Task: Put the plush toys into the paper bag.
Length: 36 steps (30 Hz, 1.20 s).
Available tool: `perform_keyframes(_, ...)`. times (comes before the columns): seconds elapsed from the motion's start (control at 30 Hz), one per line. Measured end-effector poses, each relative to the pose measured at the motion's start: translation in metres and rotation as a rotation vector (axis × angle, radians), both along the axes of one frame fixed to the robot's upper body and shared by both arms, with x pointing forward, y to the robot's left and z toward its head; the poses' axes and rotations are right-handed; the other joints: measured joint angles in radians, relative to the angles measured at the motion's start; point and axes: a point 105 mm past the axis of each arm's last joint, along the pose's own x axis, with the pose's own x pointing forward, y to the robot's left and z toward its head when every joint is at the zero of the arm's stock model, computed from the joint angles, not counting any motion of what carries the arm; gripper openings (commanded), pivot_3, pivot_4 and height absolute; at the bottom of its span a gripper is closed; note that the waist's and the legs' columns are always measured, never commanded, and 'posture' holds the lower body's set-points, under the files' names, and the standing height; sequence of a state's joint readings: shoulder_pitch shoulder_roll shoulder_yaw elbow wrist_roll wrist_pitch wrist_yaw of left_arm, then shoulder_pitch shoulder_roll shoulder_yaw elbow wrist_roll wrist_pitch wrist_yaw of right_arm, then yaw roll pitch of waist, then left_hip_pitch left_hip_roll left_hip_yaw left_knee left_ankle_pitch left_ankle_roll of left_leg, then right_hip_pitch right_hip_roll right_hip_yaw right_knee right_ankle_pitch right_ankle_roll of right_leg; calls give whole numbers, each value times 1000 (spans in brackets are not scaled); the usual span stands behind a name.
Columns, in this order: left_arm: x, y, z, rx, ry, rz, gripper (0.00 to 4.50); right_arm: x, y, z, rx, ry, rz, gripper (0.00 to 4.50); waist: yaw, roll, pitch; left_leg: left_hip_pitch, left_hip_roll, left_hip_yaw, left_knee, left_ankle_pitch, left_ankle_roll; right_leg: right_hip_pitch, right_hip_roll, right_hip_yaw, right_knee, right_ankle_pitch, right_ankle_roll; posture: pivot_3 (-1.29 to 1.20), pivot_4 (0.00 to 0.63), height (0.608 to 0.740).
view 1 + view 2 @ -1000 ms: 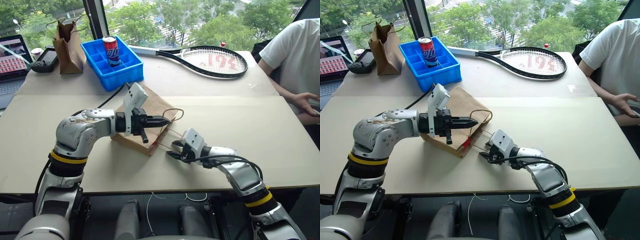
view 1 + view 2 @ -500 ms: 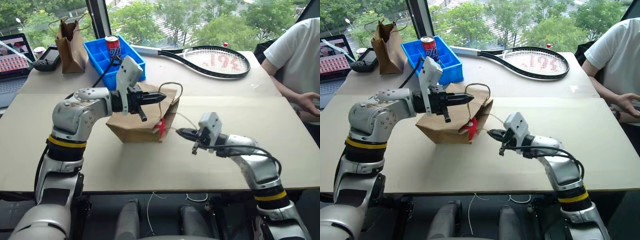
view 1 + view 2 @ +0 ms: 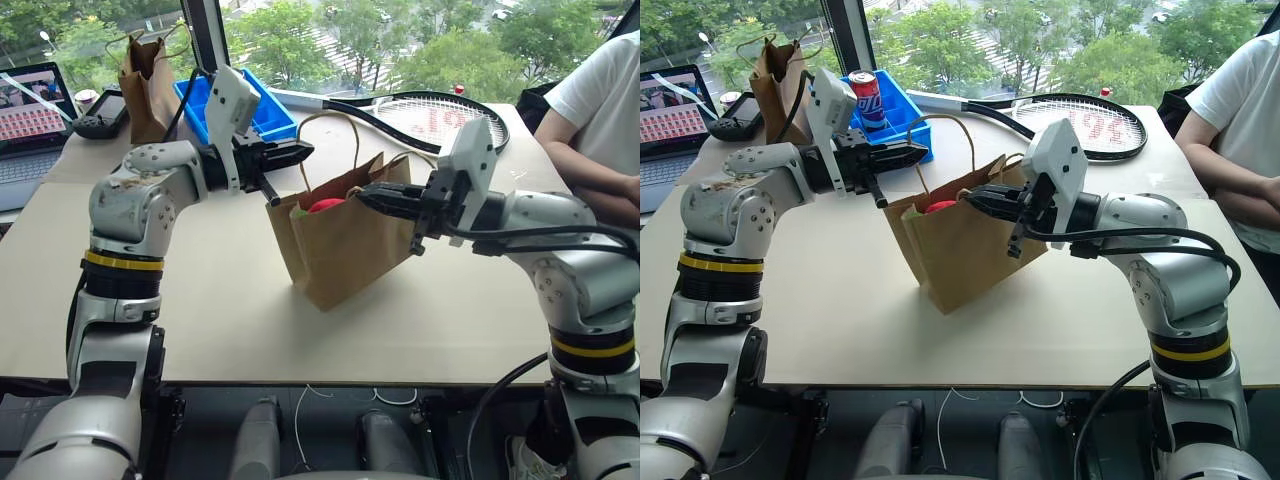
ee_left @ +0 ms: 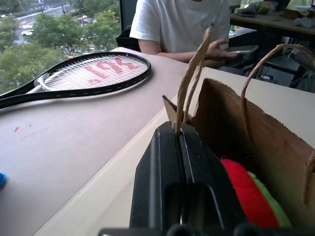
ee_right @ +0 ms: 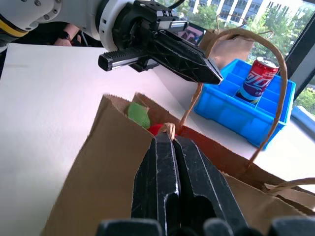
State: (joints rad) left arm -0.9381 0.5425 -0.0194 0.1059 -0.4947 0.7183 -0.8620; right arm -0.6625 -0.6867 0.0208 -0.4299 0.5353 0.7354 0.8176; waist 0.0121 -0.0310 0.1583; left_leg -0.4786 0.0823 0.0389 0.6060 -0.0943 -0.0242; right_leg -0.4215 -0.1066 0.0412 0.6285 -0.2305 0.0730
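Observation:
The paper bag (image 3: 345,250) stands upright in the middle of the table with its mouth pulled open between my two grippers. My left gripper (image 3: 302,151) is shut on one twine handle (image 4: 189,81) at the far rim. My right gripper (image 3: 363,194) is shut on the other handle at the opposite rim (image 5: 170,130). Both plush toys lie inside the bag: the red one (image 4: 246,189) and the lime-green one (image 5: 139,114) beside it, each partly hidden by the bag's walls.
A darker brown paper bag (image 3: 148,75), a blue crate (image 3: 268,115) with a soda can (image 3: 868,98), a laptop (image 3: 25,100) and a black device (image 3: 100,112) stand at the back left. A tennis racket (image 3: 430,115) lies behind. A person (image 3: 600,100) sits at the right.
Both grippers have risen and raised the bag from lying flat to upright. The right gripper shut on its handle and pulled the mouth open.

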Motion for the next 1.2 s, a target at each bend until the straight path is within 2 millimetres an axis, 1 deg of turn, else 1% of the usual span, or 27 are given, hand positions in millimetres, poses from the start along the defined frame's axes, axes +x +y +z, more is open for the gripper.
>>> perform_keyframes(0.07, -1, -1, -4, -1, 11, -4, 0, -2, -3, -7, -29, 26, -6, 64, 0, 0, 0, 0, 0, 0, 0, 0, 0, 0, 0, 0, 0, 0, 0, 0, 150, 734)
perform_keyframes(0.17, -4, -4, -4, 0, 7, -18, 0, -2, -7, -17, -46, 65, -20, 64, -1, 0, 0, 0, 0, 0, 0, 0, 0, 0, 0, 0, 0, 0, 0, 0, 150, 734)
perform_keyframes(0.33, -12, -7, -11, 6, 45, -60, 0, -9, -7, -22, -63, 97, 0, 64, -2, 0, 0, 0, 0, 0, 0, 0, 0, -1, 0, 0, 0, 0, 0, 0, 150, 734)
perform_keyframes(0.4, -15, -9, -11, 9, 53, -78, 0, -11, -7, -25, -65, 112, 2, 64, -2, 0, 0, 0, 0, 0, 0, 0, 0, 0, 0, 0, 0, 0, 0, 0, 150, 734)
perform_keyframes(0.47, -19, -10, -10, 8, 65, -101, 573, -10, -9, -26, -71, 123, -6, 0, -2, 0, 0, 0, 0, 0, 0, 0, 0, 0, 0, 0, 0, 0, 0, 0, 150, 734)
perform_keyframes(0.53, -20, -10, -11, -12, 101, -113, 1203, -11, -9, -26, -59, 141, -3, 646, -2, 0, 0, 0, 0, 0, 1, 0, 0, 0, 0, 0, 0, 0, 0, 0, 150, 734)
perform_keyframes(0.57, -21, -10, -11, -26, 118, -119, 1557, -12, -9, -25, -53, 152, 0, 859, -2, 0, 0, 0, 0, 0, 1, 0, 0, 0, 0, 0, 0, 0, 0, 0, 150, 734)
perform_keyframes(0.6, -22, -9, -10, -39, 132, -129, 1875, -13, -10, -24, -41, 164, 3, 1178, -2, 0, 0, 0, 0, 0, 1, 0, 0, 0, 0, 0, 0, 0, 0, 0, 150, 734)
perform_keyframes(0.63, -23, -8, -10, -43, 137, -133, 2336, -14, -11, -21, -27, 166, 5, 1617, -2, 0, 0, 0, 0, 0, 1, 0, 0, 0, 0, 0, 0, 0, 0, 0, 150, 734)
perform_keyframes(0.67, -24, -5, -8, -48, 143, -137, 2585, -14, -12, -16, -13, 169, 9, 1841, -2, 0, 0, 0, 0, 0, 1, 0, 0, 0, 0, 0, 0, 0, 0, 0, 150, 734)
perform_keyframes(0.77, -27, 2, -3, -56, 139, -149, 3708, -21, -16, 10, 46, 143, 37, 2941, -2, 0, 0, 0, 0, 0, 0, 0, 0, 0, 0, 0, 0, 0, 0, 0, 150, 734)
perform_keyframes(0.8, -28, 5, -1, -60, 136, -149, 3899, -22, -18, 16, 60, 134, 41, 3187, -2, 0, 0, 0, 0, 0, 0, 0, 0, 0, 0, 0, 0, 0, 0, 0, 150, 734)
perform_keyframes(0.83, -29, 14, 3, -76, 130, -156, 4413, -26, -23, 26, 82, 128, 43, 3636, -2, 0, 0, 0, 0, 0, 0, 0, 0, 0, 0, 0, 0, 0, 0, 0, 150, 734)
perform_keyframes(0.87, -31, 20, 7, -84, 119, -165, 4500, -28, -26, 30, 91, 130, 41, 3909, -3, 0, 0, 0, 1, 0, 0, 0, 0, -1, 0, 0, 0, 0, -1, 0, 150, 734)
perform_keyframes(0.9, -38, 29, 10, -94, 83, -202, 4500, -31, -28, 34, 101, 143, 45, 4223, -5, 0, 0, 0, 1, 0, -1, 0, 0, -1, 0, 0, 0, 0, -1, 0, 150, 734)
perform_keyframes(0.93, -42, 38, 7, -81, 69, -222, 4500, -34, -30, 38, 109, 145, 51, 4432, -9, 0, 0, 1, 1, 1, -1, 0, 0, -1, 0, 0, 0, 0, -2, 0, 150, 734)
perform_keyframes(1.0, -50, 52, -9, -43, 83, -260, 4500, -41, -35, 46, 118, 152, 59, 4432, -10, 0, 0, 1, 1, 1, -2, 0, 0, -1, 0, 0, 0, 0, -2, 0, 150, 734)
perform_keyframes(1.03, -52, 55, -16, -39, 98, -270, 4500, -44, -37, 47, 113, 163, 60, 4261, -11, 0, 0, 1, 1, 1, -2, 0, 0, -1, 0, 0, 0, 0, -3, 0, 150, 734)
perform_keyframes(1.13, -53, 68, -39, -6, 128, -265, 4500, -59, -40, 43, 70, 211, 56, 3337, -4, -1, 1, 0, 2, 1, -2, 0, 0, -1, -1, -1, -1, -1, -4, 0, 150, 734)
perform_keyframes(1.2, -60, 72, -51, 21, 149, -293, 4500, -63, -41, 30, 45, 276, 36, 2662, -3, -1, 1, 1, 2, 2, -2, 0, 0, 0, -2, -1, -3, 0, -5, 0, 150, 734)
